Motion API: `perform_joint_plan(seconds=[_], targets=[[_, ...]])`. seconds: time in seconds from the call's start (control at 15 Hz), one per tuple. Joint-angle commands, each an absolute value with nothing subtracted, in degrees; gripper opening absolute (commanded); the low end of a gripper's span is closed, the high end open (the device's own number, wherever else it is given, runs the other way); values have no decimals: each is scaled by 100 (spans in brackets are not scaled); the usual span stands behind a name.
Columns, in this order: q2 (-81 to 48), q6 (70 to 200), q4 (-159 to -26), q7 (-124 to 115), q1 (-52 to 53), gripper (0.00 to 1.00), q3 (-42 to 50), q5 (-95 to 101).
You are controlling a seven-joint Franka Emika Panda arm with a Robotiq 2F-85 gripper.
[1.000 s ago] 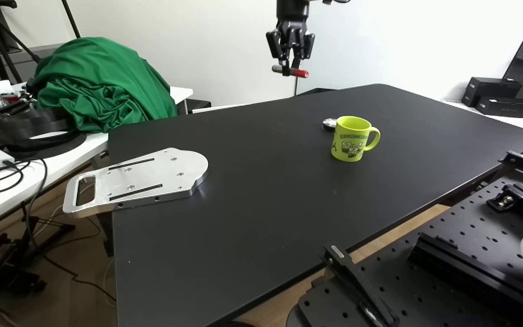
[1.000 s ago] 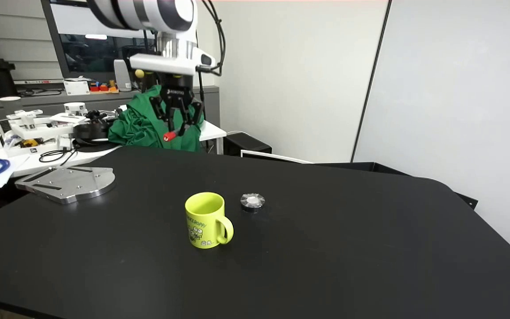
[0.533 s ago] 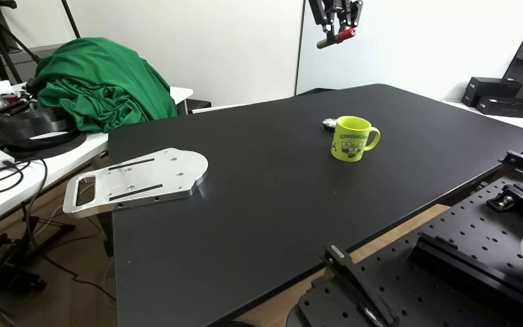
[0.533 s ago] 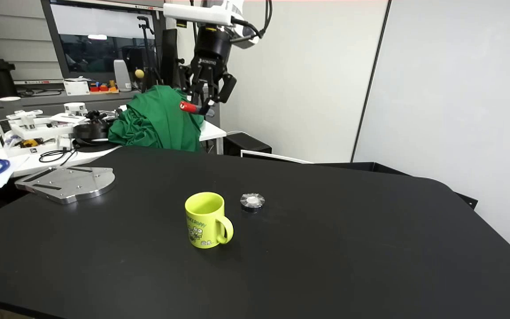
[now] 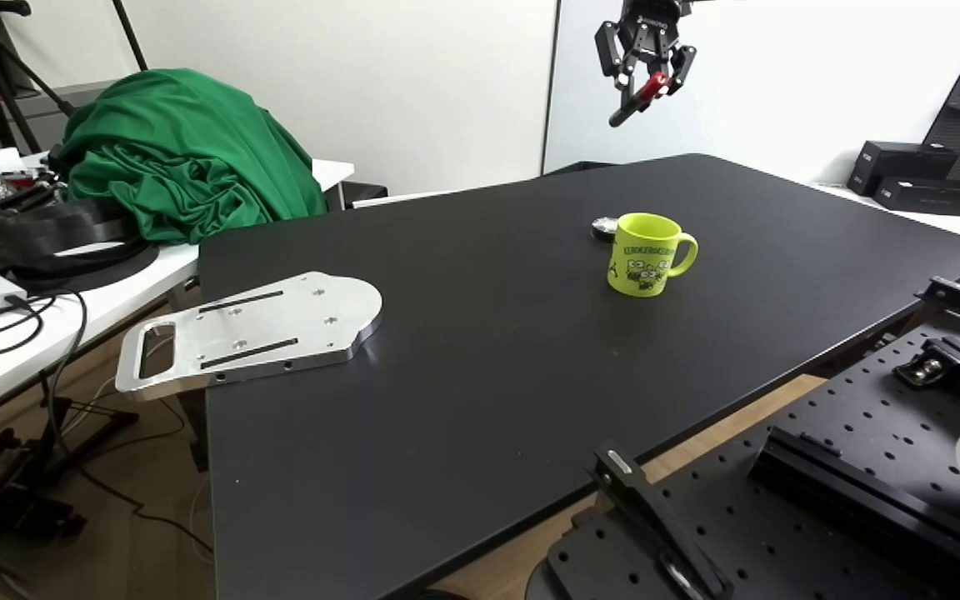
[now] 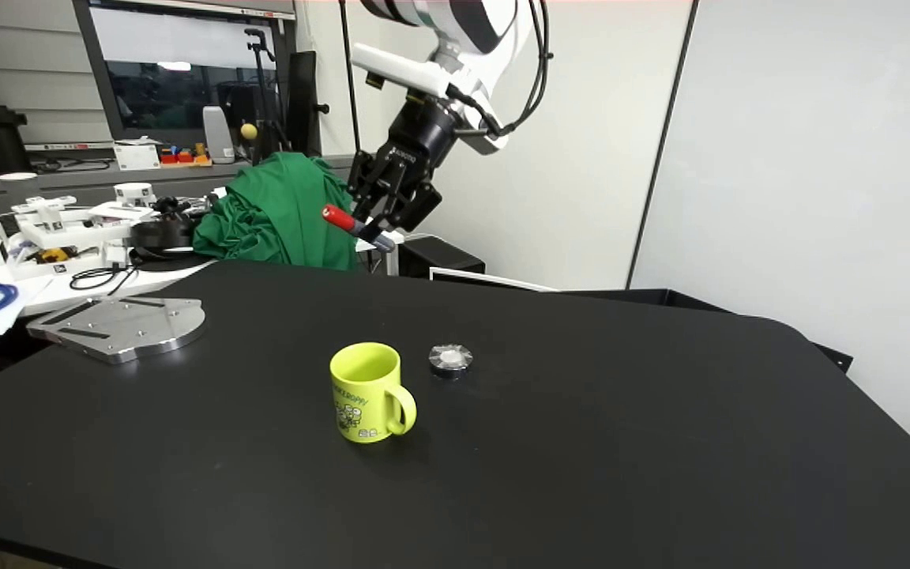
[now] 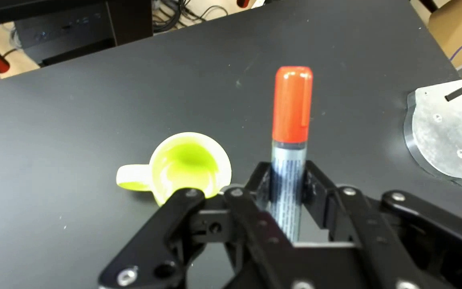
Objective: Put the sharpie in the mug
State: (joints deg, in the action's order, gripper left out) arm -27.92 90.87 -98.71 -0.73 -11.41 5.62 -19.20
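I see the gripper high above the worktop, seemingly toward its far edge, jaws tight on the tilted sharpie; the mug stands upright, in from every edge.

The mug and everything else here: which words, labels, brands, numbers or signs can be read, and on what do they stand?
"KEROPPI", part of the lettering on the mug.
"ROBOTIQ", somewhat blurred, on the gripper.
Fine print on the sharpie: too blurred to read.
Marks on the black boxes: too small to read.
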Motion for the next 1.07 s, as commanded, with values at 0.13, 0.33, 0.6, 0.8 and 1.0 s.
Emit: perform_joint_plan(seconds=[0.13, 0.33, 0.6, 0.8, 1.0], targets=[[-3406, 8304, -9511, -723, -1259, 6, 619, -2372], [-3453, 8048, -9604, -854, -1257, 6, 671, -2389], [-3555, 7763, -9625, -903, -1357, 6, 782, -2499], [-3680, 7647, -9596, -904, -1417, 6, 836, -2617], [-3834, 7655, -9572, -875, -1501, 6, 868, -2736]])
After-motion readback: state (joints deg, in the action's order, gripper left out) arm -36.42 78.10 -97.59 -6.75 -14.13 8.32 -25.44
